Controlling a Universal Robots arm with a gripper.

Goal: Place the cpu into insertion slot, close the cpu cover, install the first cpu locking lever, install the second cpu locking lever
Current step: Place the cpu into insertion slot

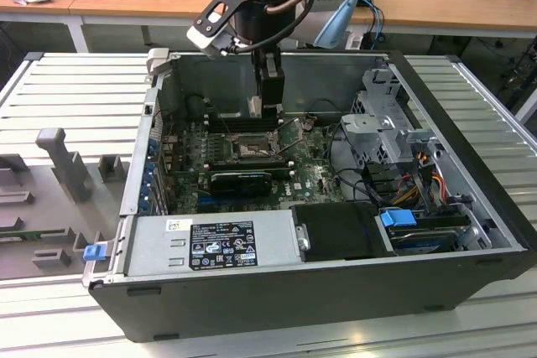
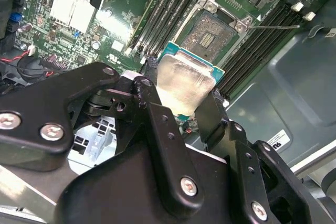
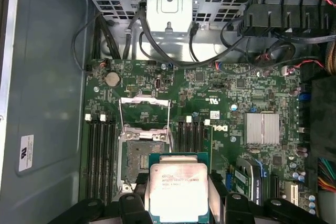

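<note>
Your tool point(image 2: 184, 90) is sitting closest to the lens in both wrist views. Its two black fingers point(image 2: 212, 116) are closing on the opposite edges of one cpu point(image 2: 186, 80), with the jaws only as far apart as the chip is wide. You are holding the cpu with its pale silvery face showing in the first wrist view point(image 3: 178, 190). It is hanging clear of the green circuit board point(image 3: 220, 108) and is not seated.

One insertion slot point(image 2: 210, 32) is lying just past the fingertips and below them, and its dark centre is showing bare. In the first wrist view the cpu is overlapping the near edge of that slot point(image 3: 137, 156). One cpu cover point(image 3: 144, 111) is standing swung open on the slot's far side from the tool. One thin metal lever point(image 2: 273, 25) is sticking out beside the slot.

Two banks of long black memory slots point(image 3: 101, 156) are flanking the slot, one on each side. One ribbed silver heatsink point(image 3: 262, 128) is sitting well off to the side of the tool.

In the exterior view your tool point(image 1: 270, 98) is reaching down into one open computer case point(image 1: 336, 291), which is resting on the ribbed grey worktop point(image 1: 67, 81).
</note>
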